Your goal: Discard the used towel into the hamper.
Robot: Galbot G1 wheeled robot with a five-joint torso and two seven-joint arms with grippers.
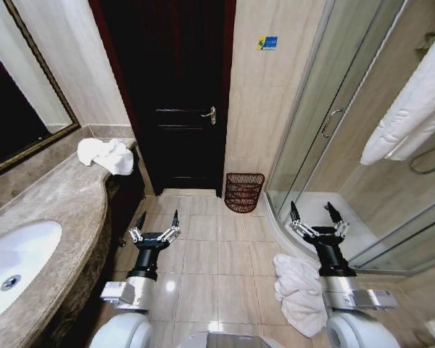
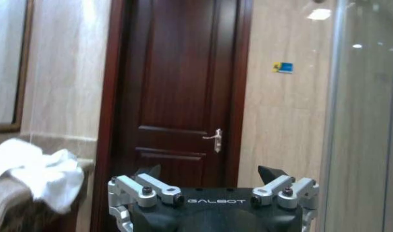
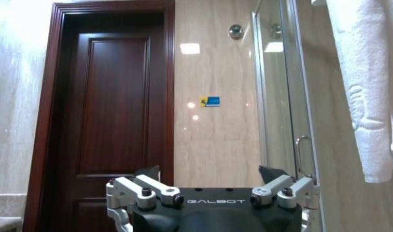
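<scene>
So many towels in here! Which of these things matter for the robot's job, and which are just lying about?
Job: hamper by the door; crumpled floor towel or crumpled counter towel (unclear which is the used one); left gripper and right gripper, fingers open, empty.
Just there: sink, door, hanging towel.

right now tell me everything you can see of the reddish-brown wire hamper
The reddish-brown open-weave wire hamper is a small half-round basket ringed by horizontal bands, with an open top. It stands upright on the beige tiled floor, its back against the beige wall, between the dark wooden door and the glass shower enclosure. Nothing is visible inside it, and neither gripper touches it.
</scene>
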